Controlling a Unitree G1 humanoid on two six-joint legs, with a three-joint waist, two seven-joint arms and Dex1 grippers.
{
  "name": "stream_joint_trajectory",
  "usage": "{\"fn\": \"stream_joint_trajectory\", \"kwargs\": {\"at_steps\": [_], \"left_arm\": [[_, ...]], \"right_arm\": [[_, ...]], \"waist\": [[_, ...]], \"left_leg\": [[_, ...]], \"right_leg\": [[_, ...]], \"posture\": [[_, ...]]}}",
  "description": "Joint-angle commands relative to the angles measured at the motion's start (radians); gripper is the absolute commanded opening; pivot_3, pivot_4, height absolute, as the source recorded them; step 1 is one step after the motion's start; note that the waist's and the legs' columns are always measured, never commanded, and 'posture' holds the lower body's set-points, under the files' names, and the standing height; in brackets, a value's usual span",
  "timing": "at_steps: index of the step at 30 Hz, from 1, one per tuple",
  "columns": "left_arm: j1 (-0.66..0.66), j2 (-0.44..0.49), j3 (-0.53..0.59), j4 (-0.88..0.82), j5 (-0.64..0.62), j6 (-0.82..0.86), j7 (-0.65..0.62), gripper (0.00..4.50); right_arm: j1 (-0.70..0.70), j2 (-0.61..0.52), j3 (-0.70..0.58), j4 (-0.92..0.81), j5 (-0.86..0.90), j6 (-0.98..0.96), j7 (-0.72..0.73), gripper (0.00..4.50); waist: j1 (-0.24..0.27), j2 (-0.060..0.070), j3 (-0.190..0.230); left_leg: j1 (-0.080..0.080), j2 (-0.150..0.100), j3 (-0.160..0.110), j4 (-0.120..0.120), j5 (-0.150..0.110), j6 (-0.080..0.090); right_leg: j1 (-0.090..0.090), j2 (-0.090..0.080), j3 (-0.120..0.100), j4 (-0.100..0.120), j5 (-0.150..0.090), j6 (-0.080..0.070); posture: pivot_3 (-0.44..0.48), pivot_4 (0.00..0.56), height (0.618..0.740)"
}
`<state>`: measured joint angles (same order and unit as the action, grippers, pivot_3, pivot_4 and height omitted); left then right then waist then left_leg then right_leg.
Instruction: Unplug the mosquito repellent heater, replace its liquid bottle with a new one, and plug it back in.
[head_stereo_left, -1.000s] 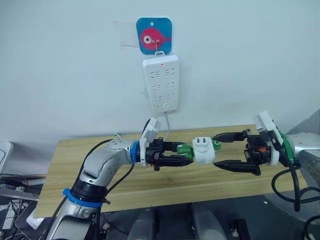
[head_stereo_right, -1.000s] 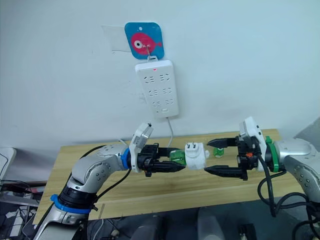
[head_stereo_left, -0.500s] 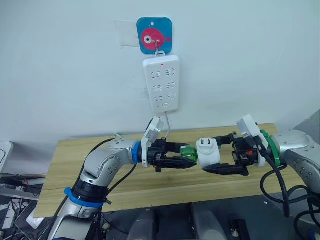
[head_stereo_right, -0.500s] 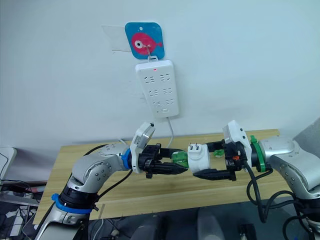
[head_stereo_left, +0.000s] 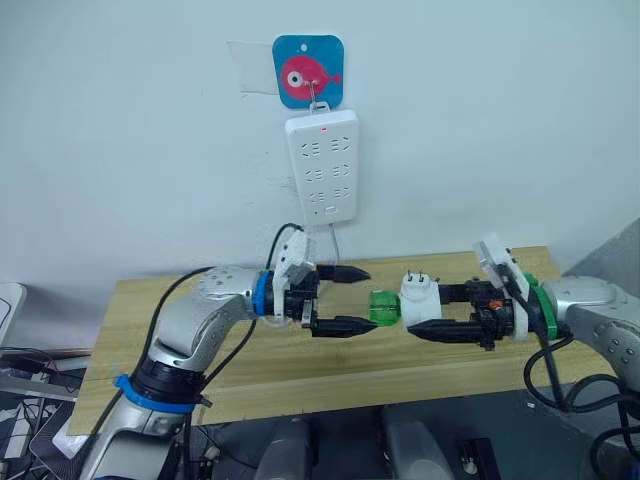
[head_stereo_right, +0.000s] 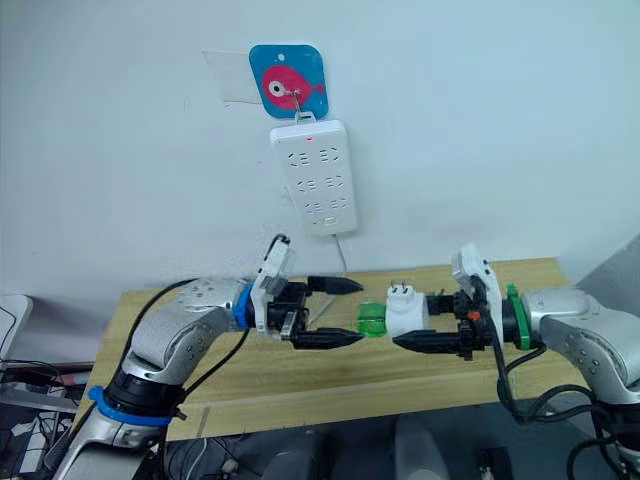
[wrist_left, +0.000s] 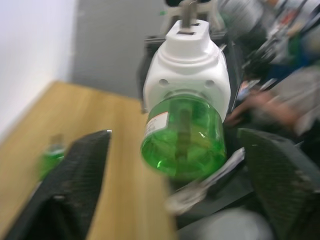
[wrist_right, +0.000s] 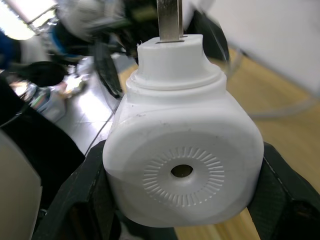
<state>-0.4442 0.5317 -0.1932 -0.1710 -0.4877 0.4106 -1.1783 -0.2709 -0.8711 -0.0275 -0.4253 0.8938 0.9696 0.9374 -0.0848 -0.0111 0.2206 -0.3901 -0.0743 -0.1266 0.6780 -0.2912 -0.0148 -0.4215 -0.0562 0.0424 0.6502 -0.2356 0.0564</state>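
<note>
The white mosquito repellent heater (head_stereo_left: 418, 297) hangs above the table with its prongs up. My right gripper (head_stereo_left: 422, 310) is shut on its body, a finger (wrist_right: 75, 200) on each side. A translucent green bottle (head_stereo_left: 383, 306) sticks out of the heater toward my left arm. Its neck is hidden inside the heater, so I cannot tell which bottle it is. My left gripper (head_stereo_left: 372, 297) is open, its fingers (wrist_left: 70, 190) standing clear on either side of that bottle. Another small green bottle (wrist_left: 50, 156) stands blurred on the table.
The white power strip (head_stereo_left: 322, 168) hangs on the wall from a blue fish hook (head_stereo_left: 308, 70), red light on, its cord dropping onto the table. The wooden table (head_stereo_left: 200, 360) runs below both arms, its front edge close to me.
My right gripper moved in and shut on the heater. My left gripper opened, let go of the green bottle and drew back a little to the left.
</note>
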Motion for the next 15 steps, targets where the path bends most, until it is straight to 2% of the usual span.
{"fn": "stream_joint_trajectory", "kwargs": {"at_steps": [1, 4, 9, 15], "left_arm": [[-0.009, 0.026, -0.044, 0.002, 0.188, -0.231, 0.024, 4.5], [-0.017, 0.003, -0.096, 0.002, 0.348, -0.309, 0.136, 4.5], [-0.045, -0.024, -0.194, 0.024, 0.568, -0.403, 0.247, 4.5], [-0.11, -0.104, -0.242, 0.06, 0.699, -0.382, 0.344, 4.5]], "right_arm": [[-0.02, 0.055, -0.083, 0.01, 0.088, 0.152, -0.184, 2.99], [-0.077, 0.113, -0.11, 0.038, 0.123, 0.275, -0.322, 2.99], [-0.192, 0.228, -0.183, 0.085, 0.191, 0.481, -0.525, 2.99], [-0.273, 0.35, -0.265, 0.082, 0.279, 0.643, -0.704, 2.99]], "waist": [[0.0, 0.0, 0.0], [0.001, 0.0, 0.0], [0.001, 0.0, 0.0], [0.0, 0.0, 0.0]], "left_leg": [[0.0, 0.0, 0.0, 0.0, 0.0, 0.0], [0.0, 0.0, 0.001, 0.0, 0.0, 0.0], [-0.001, 0.0, 0.001, 0.0, 0.0, 0.001], [-0.002, -0.001, 0.001, 0.0, 0.0, 0.001]], "right_leg": [[0.0, 0.0, 0.0, 0.0, 0.0, 0.0], [0.0, 0.0, 0.001, -0.001, 0.002, 0.001], [-0.001, 0.0, 0.001, -0.001, 0.002, 0.002], [-0.001, 0.0, 0.001, 0.0, 0.003, 0.002]], "posture": [[-0.197, 0.194, 0.74], [-0.185, 0.19, 0.74], [-0.187, 0.188, 0.74], [-0.193, 0.19, 0.74]]}}
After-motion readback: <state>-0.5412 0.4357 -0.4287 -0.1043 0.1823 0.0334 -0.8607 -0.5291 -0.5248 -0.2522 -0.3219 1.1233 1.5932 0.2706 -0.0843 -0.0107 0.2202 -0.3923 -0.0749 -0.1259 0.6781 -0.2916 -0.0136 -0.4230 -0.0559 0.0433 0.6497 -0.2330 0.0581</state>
